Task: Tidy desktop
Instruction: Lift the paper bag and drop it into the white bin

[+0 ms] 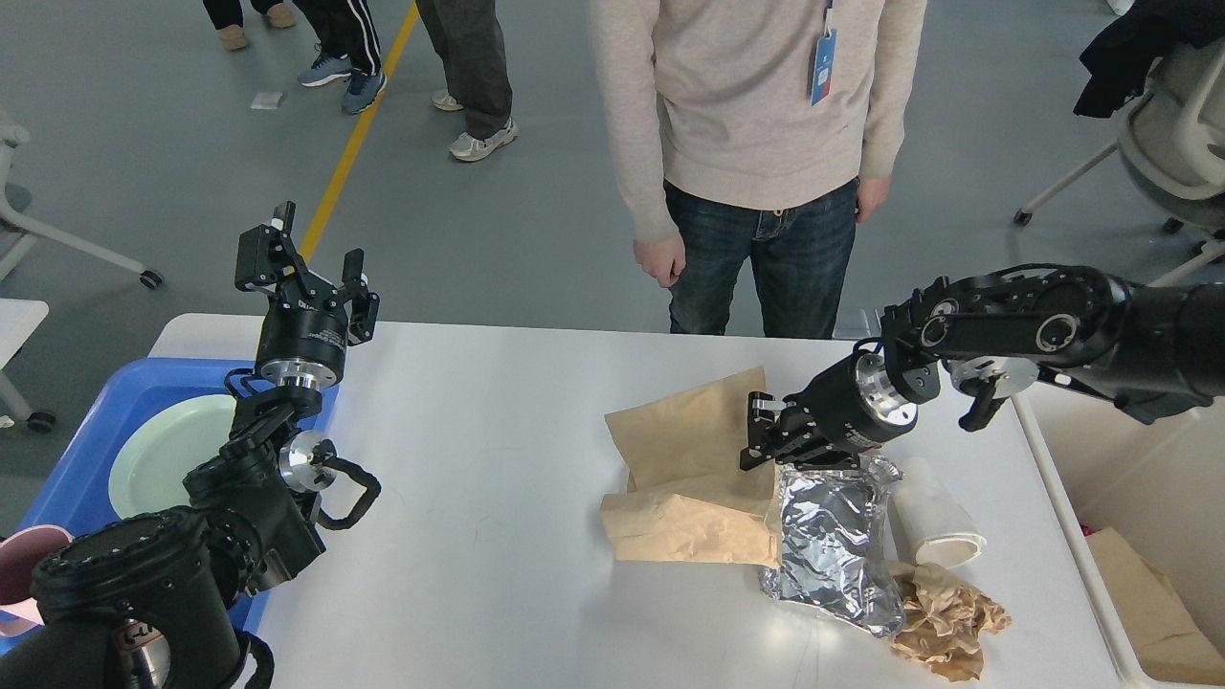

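Right gripper (pixel 761 442) is at the paper bag's edge, moving, grip we cannot tell; left gripper (pixel 316 263) wide, idle. We should carry the paper bag (pixel 689 478) to the bin on the right.

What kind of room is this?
Probably a robot lab or workshop: a grey floor with a yellow line, wheeled office chairs, and a man with a badge watching at the desktop.
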Controlling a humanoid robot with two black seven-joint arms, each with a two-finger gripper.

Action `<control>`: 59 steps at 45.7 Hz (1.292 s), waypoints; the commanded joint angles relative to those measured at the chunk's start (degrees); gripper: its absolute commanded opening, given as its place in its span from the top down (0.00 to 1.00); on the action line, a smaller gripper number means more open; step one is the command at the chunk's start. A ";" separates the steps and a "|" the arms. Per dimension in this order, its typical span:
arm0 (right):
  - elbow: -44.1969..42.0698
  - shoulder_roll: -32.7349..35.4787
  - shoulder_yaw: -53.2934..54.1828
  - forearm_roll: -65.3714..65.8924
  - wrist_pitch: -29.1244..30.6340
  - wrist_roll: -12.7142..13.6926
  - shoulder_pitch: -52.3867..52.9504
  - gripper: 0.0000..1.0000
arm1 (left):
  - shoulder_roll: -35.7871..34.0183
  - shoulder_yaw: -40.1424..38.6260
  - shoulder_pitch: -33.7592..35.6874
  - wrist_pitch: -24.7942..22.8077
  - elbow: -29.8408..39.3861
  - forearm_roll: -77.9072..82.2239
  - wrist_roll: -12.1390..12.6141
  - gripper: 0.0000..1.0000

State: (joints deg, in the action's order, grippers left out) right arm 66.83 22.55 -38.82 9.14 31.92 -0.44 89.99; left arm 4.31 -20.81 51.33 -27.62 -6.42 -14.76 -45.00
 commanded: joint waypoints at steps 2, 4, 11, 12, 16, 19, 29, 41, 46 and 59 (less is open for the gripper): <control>4.10 6.44 1.11 -0.08 3.50 0.00 5.27 1.00 | 0.00 0.07 0.00 0.02 0.00 0.00 0.00 0.03; 4.98 8.20 1.11 -0.08 4.47 0.00 6.77 1.00 | 0.00 0.07 0.00 0.02 0.00 0.00 0.00 0.03; 5.51 15.76 0.50 -0.08 8.16 0.00 12.22 1.00 | 0.00 0.07 0.00 0.02 0.00 0.00 0.00 0.03; 5.51 16.90 0.41 -0.08 8.68 0.00 13.01 1.00 | 0.00 0.07 0.00 0.02 0.00 0.00 0.00 0.03; 4.98 23.14 0.06 0.97 10.01 0.00 15.39 1.00 | 0.00 0.07 0.00 0.02 0.00 0.00 0.00 0.03; 4.28 27.18 0.15 1.84 10.01 0.00 16.44 1.00 | 0.00 -0.02 0.00 0.02 0.00 0.00 0.00 0.03; -2.39 30.62 -0.12 3.78 8.34 0.00 16.19 1.00 | 0.00 0.07 0.00 -0.07 0.00 0.00 0.00 0.03; -14.26 30.98 -1.09 3.52 -10.71 -0.09 -3.31 1.00 | 0.00 -0.02 0.00 0.02 0.00 0.00 0.00 0.03; -18.48 29.92 -0.03 2.64 -21.79 -0.18 -13.51 1.00 | 0.00 0.07 0.00 0.02 0.00 0.00 0.00 0.03; -31.05 22.72 5.42 2.55 -32.26 -0.18 -36.63 1.00 | 0.00 -0.02 0.00 0.02 0.00 0.00 0.00 0.03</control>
State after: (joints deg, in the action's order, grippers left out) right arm 41.04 48.87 -34.83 11.63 1.20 -0.62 61.13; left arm 4.31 -20.83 51.33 -27.64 -6.42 -14.76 -45.00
